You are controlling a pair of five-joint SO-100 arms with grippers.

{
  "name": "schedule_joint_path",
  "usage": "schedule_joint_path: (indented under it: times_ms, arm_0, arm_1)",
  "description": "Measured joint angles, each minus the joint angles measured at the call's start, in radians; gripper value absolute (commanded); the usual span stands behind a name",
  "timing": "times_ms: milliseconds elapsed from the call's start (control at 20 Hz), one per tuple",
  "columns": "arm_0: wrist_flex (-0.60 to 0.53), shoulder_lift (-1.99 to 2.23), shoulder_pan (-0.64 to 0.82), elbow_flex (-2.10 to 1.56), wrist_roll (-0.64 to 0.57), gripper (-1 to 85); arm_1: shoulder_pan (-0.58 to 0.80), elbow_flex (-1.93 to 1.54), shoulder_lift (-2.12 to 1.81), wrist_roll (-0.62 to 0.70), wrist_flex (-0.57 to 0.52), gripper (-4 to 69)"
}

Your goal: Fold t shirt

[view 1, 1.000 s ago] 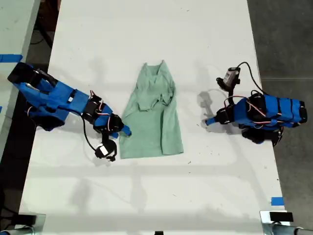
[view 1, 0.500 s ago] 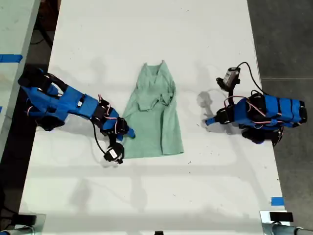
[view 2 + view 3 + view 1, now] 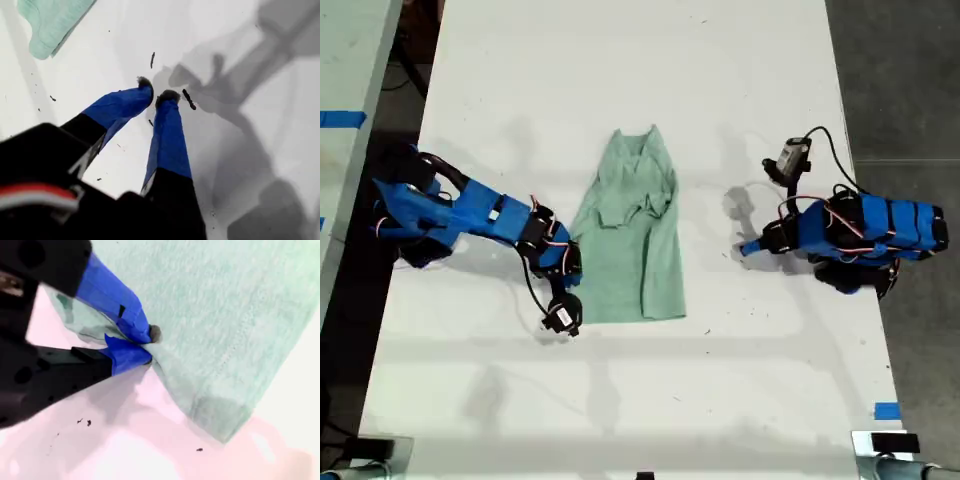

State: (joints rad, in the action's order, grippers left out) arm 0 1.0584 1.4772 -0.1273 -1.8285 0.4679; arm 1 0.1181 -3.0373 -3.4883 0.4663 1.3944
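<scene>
On the white table [image 3: 620, 60], my second gripper [image 3: 148, 347] pinches the soft, limp t shirt [image 3: 225, 315] by its edge; my first gripper [image 3: 156, 96] rests nearly closed, empty.

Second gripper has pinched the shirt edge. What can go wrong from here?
My second gripper holds only a thin pinch at the edge of the t shirt, near a hem corner; the cloth may slip out when lifted.

My first gripper sits apart from the shirt over bare table, so a one-sided pull may drag or skew the whole garment instead of folding it.
</scene>
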Motion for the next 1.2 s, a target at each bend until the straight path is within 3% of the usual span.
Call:
schedule_joint_path:
  times_ms: [300,450,800,950,1050,1200]
  arm_0:
    - [0.325,-0.155,0.035,0.462,-0.086,-0.1]
    - [0.387,-0.272,0.074,0.719,-0.163,-0.1]
    - [0.235,-0.342,0.135,0.773,-0.293,-0.1]
    - [0.137,-0.396,0.137,0.775,-0.353,6.1]
    - [0.083,-0.414,0.137,0.775,-0.394,15.2]
    - [0.051,-0.413,0.137,0.776,-0.434,17.0]
  arm_1:
    - [0.000,0.000,0.000,0.000,0.000,4.6]
    - [0.000,0.000,0.000,0.000,0.000,4.6]
    - [0.000,0.000,0.000,0.000,0.000,4.6]
    - [0.000,0.000,0.000,0.000,0.000,4.6]
    - [0.000,0.000,0.000,0.000,0.000,4.5]
    - [0.000,0.000,0.000,0.000,0.000,4.5]
